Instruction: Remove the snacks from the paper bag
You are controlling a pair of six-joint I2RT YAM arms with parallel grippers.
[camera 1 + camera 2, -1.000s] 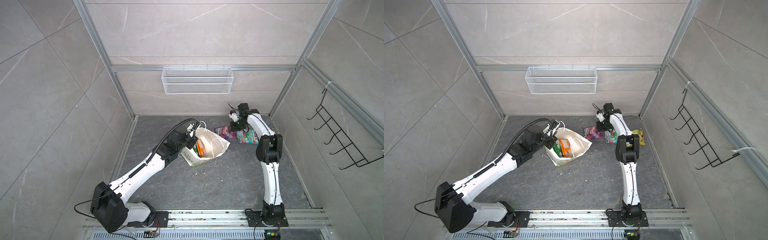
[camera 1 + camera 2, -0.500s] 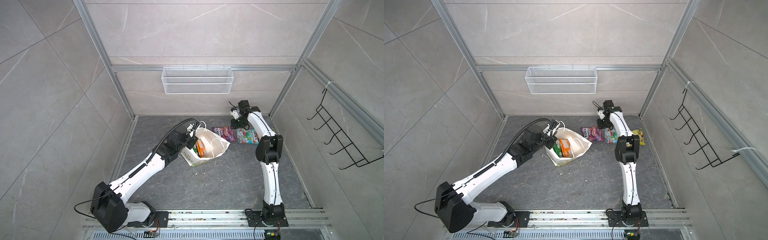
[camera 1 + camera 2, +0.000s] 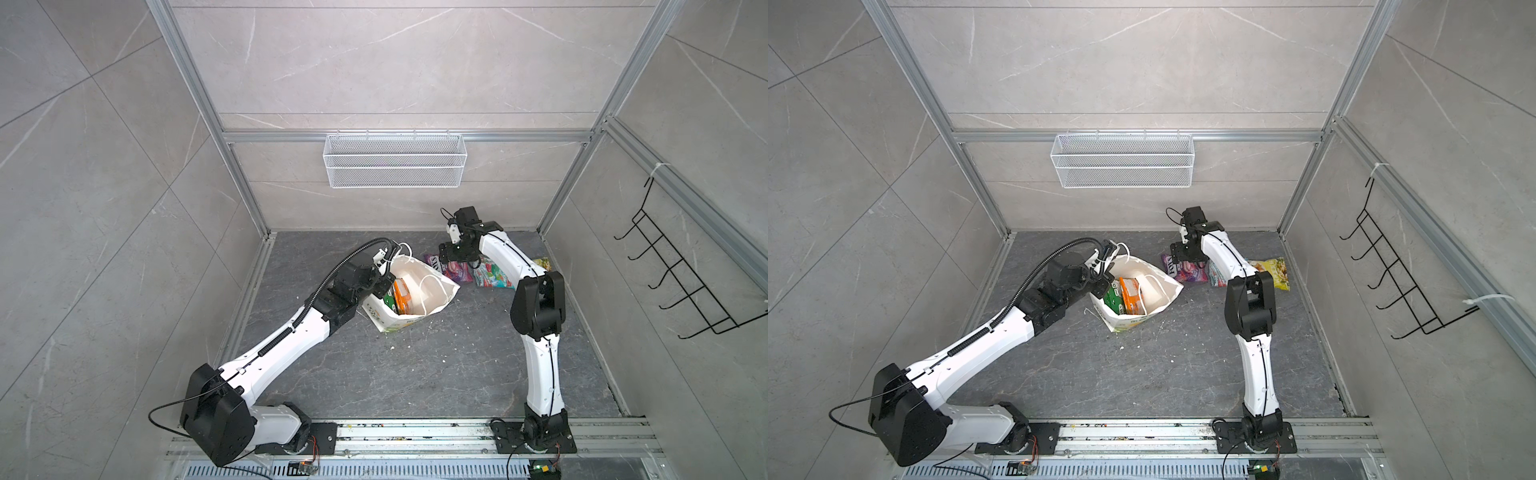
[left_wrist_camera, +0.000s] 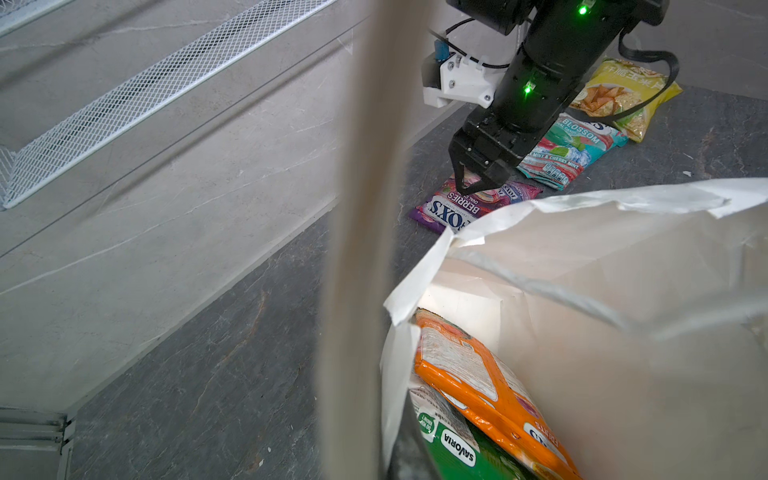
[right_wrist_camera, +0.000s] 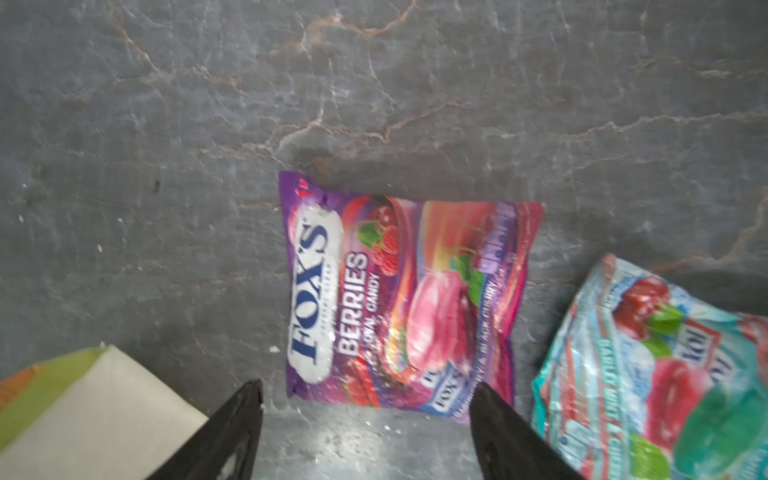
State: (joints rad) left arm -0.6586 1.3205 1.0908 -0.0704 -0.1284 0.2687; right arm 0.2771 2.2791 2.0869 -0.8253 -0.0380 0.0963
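Observation:
The white paper bag [image 3: 432,297] [image 3: 1154,301] stands open and tilted on the dark floor in both top views. My left gripper [image 3: 385,286] [image 3: 1104,286] is shut on its near rim. Inside lie an orange packet [image 4: 478,374] and a green packet [image 4: 457,453]. Beside the bag a purple packet [image 5: 407,299] [image 3: 455,272] lies flat on the floor. My right gripper [image 5: 368,390] [image 4: 469,185] hangs just over the purple packet's edge, open and holding nothing. Further right lie a teal packet [image 5: 665,365] [image 4: 569,149] and a yellow chip bag [image 4: 623,95] [image 3: 1275,272].
A white wire-mesh basket [image 3: 395,166] hangs on the back wall. A black hook rack [image 3: 685,282] sticks out from the right wall. Small white crumbs dot the floor [image 3: 415,374] in front of the bag. The arms' rail [image 3: 415,432] runs along the front edge.
My right gripper has opened and let go of the purple packet, which now lies flat on the floor. The left arm and the bag have not moved.

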